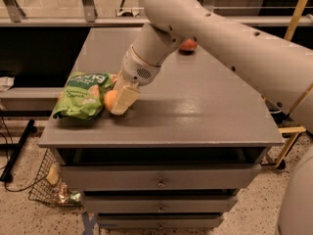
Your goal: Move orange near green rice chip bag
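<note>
The orange is small, round and light orange. It sits low over the grey table, right against the right edge of the green rice chip bag. The bag lies flat at the table's front left. My gripper reaches down from the white arm and is opening around the orange, with one cream finger showing on its right side. The other finger is mostly hidden behind the fruit.
A darker red-orange fruit lies at the back of the table, partly behind my arm. The table has drawers below its front edge. A wire basket with litter stands on the floor at the left.
</note>
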Controlling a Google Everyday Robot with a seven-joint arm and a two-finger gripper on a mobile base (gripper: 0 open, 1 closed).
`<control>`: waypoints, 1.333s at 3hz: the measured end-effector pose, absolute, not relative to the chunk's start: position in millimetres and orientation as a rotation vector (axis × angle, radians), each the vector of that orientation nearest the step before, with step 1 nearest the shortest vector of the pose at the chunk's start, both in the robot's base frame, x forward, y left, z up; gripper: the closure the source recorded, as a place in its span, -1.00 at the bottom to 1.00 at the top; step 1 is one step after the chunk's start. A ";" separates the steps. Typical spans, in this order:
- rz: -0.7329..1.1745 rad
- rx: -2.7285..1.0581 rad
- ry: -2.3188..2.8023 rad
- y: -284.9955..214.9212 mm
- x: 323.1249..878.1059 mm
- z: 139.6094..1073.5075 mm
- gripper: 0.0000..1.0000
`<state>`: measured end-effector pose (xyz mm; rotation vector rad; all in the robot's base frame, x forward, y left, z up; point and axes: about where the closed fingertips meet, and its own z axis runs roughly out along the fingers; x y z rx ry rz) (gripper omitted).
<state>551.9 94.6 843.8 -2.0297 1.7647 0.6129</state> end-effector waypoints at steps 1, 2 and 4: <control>0.615 -2.033 1.764 95.8 551.3 842.9 -0.71; 0.613 -2.033 1.761 96.2 550.9 843.1 -1.00; 0.415 -1.955 1.831 28.4 552.2 891.1 -1.00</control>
